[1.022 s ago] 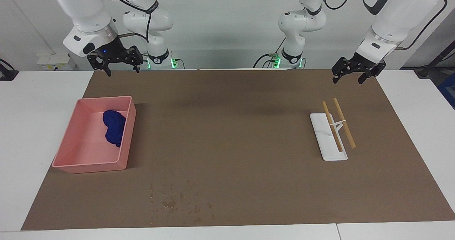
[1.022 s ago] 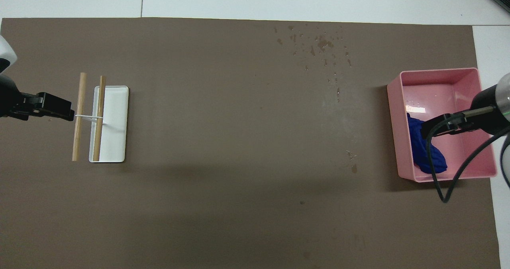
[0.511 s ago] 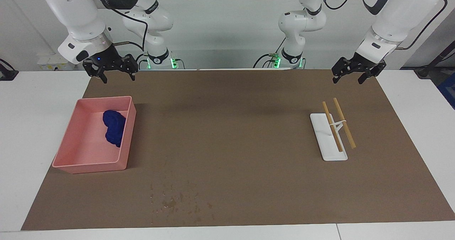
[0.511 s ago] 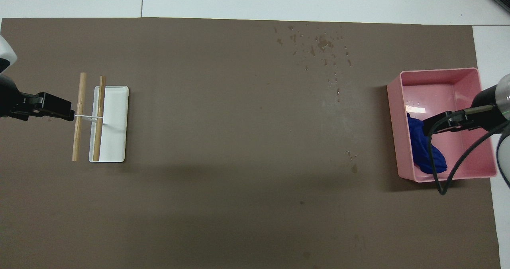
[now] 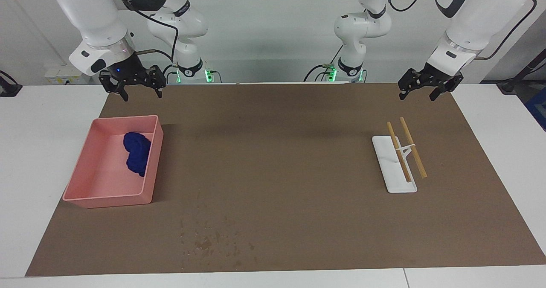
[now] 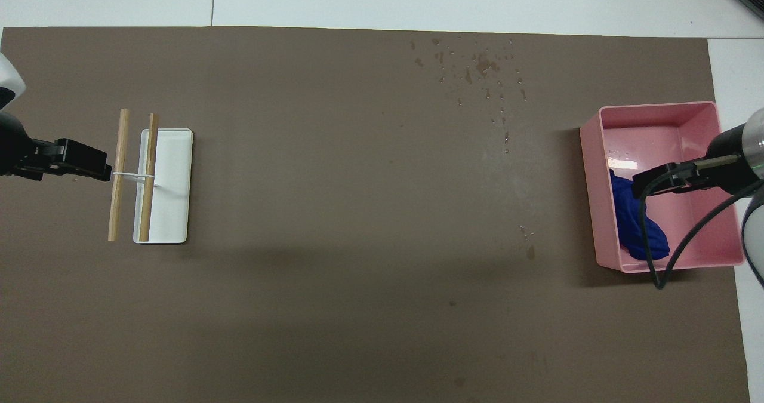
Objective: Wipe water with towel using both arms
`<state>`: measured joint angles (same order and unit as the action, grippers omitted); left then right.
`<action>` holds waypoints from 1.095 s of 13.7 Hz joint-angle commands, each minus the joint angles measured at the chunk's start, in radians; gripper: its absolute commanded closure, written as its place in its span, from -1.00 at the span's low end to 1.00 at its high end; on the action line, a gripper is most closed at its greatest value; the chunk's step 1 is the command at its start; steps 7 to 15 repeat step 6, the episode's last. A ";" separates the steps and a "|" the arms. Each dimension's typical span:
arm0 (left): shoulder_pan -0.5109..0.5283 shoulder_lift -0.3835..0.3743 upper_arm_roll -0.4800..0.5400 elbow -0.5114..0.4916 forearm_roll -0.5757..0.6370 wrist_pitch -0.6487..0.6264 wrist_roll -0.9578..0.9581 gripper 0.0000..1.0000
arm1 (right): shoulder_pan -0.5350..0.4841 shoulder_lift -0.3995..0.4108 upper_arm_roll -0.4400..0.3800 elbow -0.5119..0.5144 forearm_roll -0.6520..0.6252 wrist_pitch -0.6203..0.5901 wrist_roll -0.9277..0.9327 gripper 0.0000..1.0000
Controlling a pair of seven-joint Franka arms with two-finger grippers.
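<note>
Compared with a second ago, the right arm's black gripper [image 5: 132, 84] has shifted sideways above the pink plastic bin [image 5: 81, 181], fingers apart. The crumpled royal-blue towel [image 5: 137, 152] lies in the bin. The left black gripper [image 5: 420, 89] waits, fingers apart.

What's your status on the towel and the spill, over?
Right gripper open, raised near the pink bin. Left gripper open, waiting above the mat's edge near the rack. Towel bunched in bin, untouched. Water drops unwiped; nothing in the way.

Bright, even room light falls from above. The brown mat [image 5: 277, 173] carries soft, broad shadows under the arms, a darker one beside the pink bin [image 5: 147, 194]. Both views stay sharp.
</note>
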<state>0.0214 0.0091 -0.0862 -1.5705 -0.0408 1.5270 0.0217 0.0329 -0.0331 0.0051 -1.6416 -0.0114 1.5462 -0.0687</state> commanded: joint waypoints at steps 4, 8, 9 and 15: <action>0.011 -0.023 -0.006 -0.026 -0.004 0.018 -0.008 -1.00 | -0.007 -0.030 0.007 -0.038 -0.002 0.020 0.012 -1.00; 0.011 -0.023 -0.006 -0.026 -0.004 0.018 -0.008 -1.00 | -0.010 -0.030 0.007 -0.038 -0.004 0.021 0.012 -1.00; 0.011 -0.023 -0.006 -0.026 -0.004 0.018 -0.008 -1.00 | -0.010 -0.030 0.007 -0.038 -0.004 0.021 0.012 -1.00; 0.011 -0.023 -0.006 -0.026 -0.004 0.018 -0.008 -1.00 | -0.010 -0.030 0.007 -0.038 -0.004 0.021 0.012 -1.00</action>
